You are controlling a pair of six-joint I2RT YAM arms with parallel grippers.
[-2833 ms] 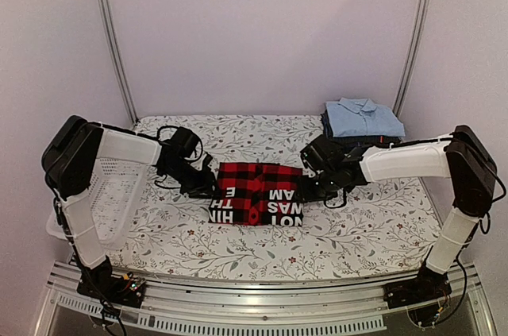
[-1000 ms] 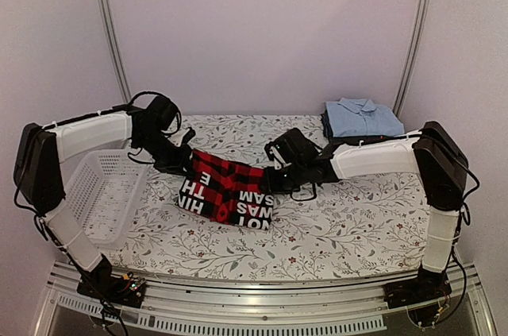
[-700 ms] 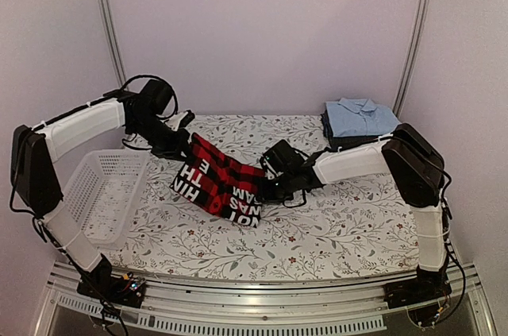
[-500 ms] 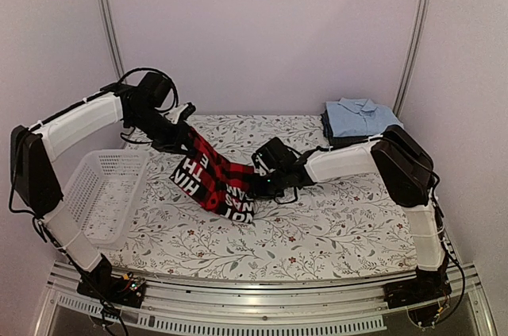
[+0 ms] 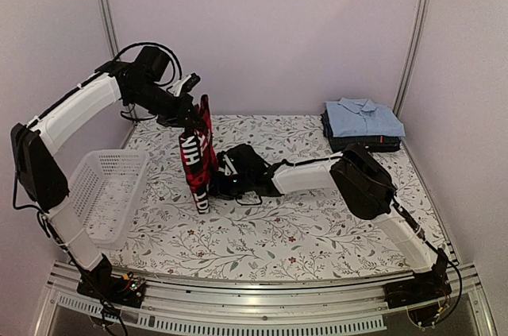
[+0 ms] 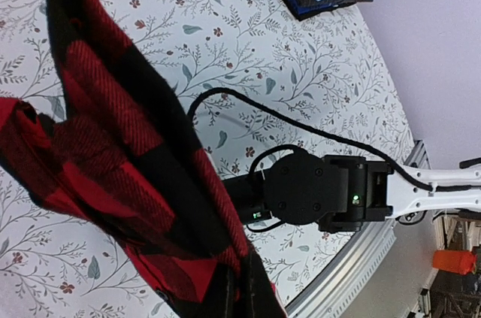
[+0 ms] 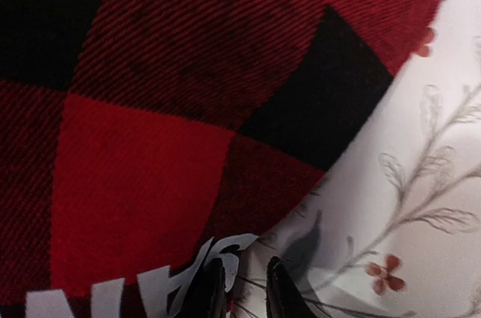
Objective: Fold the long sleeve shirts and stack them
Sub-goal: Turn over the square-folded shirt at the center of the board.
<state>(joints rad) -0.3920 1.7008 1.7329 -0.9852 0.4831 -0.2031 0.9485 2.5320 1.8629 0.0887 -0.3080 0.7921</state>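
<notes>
Hanging shirt [image 5: 198,163] — long axis vertical | left gripper [image 5: 194,113] clamps top | right gripper [image 7: 240,288]: cannot tell

One red-check shirt [image 5: 197,163], one stack of folded shirts [image 5: 363,124], one basket [image 5: 103,193]

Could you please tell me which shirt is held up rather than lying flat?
The red-and-black check shirt, hanging from the left hand; the light blue shirt and the dark ones under it lie folded in a stack at far right.
</notes>
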